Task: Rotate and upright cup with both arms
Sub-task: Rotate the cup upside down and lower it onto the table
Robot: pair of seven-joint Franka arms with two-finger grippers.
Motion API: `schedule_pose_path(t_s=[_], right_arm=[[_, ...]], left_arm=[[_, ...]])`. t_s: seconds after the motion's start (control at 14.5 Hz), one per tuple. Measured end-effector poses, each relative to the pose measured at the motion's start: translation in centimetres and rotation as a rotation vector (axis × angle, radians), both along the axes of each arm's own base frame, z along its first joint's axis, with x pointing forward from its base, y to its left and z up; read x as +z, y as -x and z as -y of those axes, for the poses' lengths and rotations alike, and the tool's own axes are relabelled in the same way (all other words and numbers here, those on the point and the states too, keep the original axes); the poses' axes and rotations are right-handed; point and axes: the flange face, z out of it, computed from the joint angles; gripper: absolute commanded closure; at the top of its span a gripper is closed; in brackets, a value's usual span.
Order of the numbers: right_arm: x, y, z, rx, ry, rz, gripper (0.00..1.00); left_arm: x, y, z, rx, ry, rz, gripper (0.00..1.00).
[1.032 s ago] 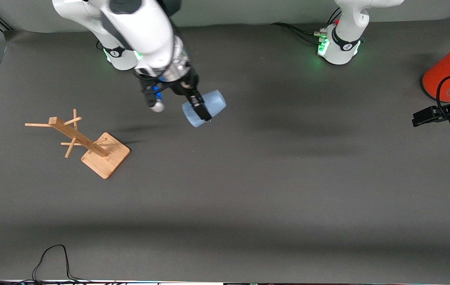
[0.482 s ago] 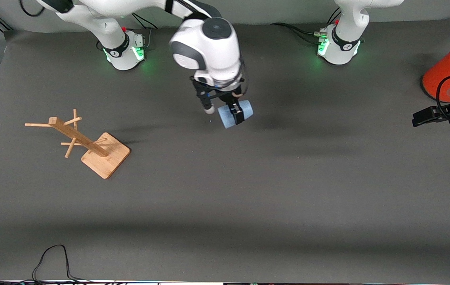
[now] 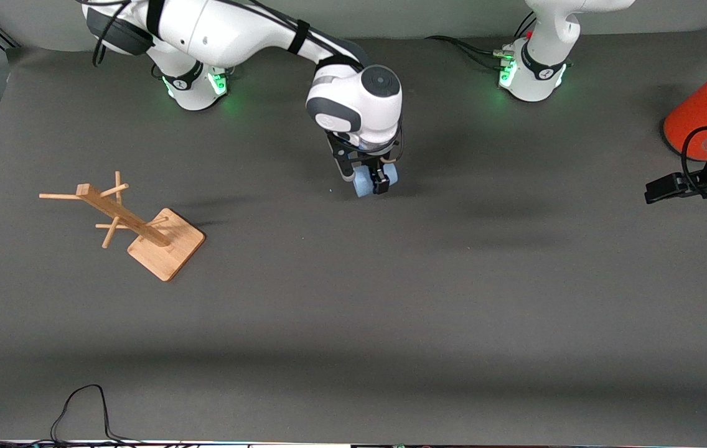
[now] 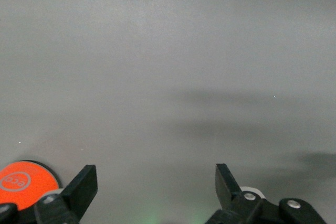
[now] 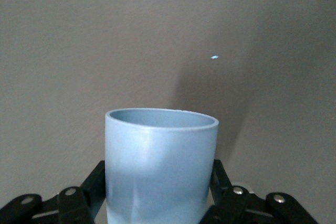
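Two black fingers [image 5: 92,190] of the right gripper [image 3: 373,180] clamp the sides of one small light-blue cup [image 3: 366,182], which lies on its side in the grip, low over the middle of the dark grey worktop [image 3: 353,298], toward the robots' bases. In the right wrist view the cup's [image 5: 160,166] rim points to the top of the picture. The left gripper [image 3: 664,186] hangs at the left arm's end of the worktop, waiting, its two fingers [image 4: 84,187] spread wide around nothing. Just beside it stands one orange-red can [image 3: 705,112] with a grey top. One wooden peg rack [image 3: 132,224] stands toward the right arm's end. Two white arms, two green-lit bases.
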Motion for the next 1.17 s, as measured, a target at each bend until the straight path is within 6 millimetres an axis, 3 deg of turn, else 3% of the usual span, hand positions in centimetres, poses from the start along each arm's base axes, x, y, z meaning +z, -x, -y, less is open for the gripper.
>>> schedule_pose_path(t_s=[0.28,0.34,0.48,0.62,0.89,1.17], right_arm=[[-3.8,-0.7,1.5,-0.043,0.051,-0.028,0.36],[-4.5,-0.9,1.8,-0.050,0.062,-0.029,0.30],[-5.6,-1.1,2.1,-0.063,0.076,-0.019,0.00],[-5.9,-1.1,2.2,-0.065,0.081,-0.010,0.00],[-5.0,-1.6,1.5,-0.068,0.062,0.006,0.00],[-0.2,-3.0,0.1,0.031,0.030,0.027,0.00]], left_arm=[[-0.7,-0.4,0.1,-0.003,0.000,-0.003,0.00],[-0.7,-0.4,0.2,-0.003,0.000,-0.004,0.00],[-0.8,-0.4,0.2,-0.003,-0.001,-0.005,0.00],[-0.9,-0.5,0.2,-0.003,-0.001,-0.006,0.00],[-0.9,-0.5,0.2,-0.003,-0.001,-0.007,0.00],[-1.0,-0.6,0.2,-0.003,-0.001,-0.009,0.00]])
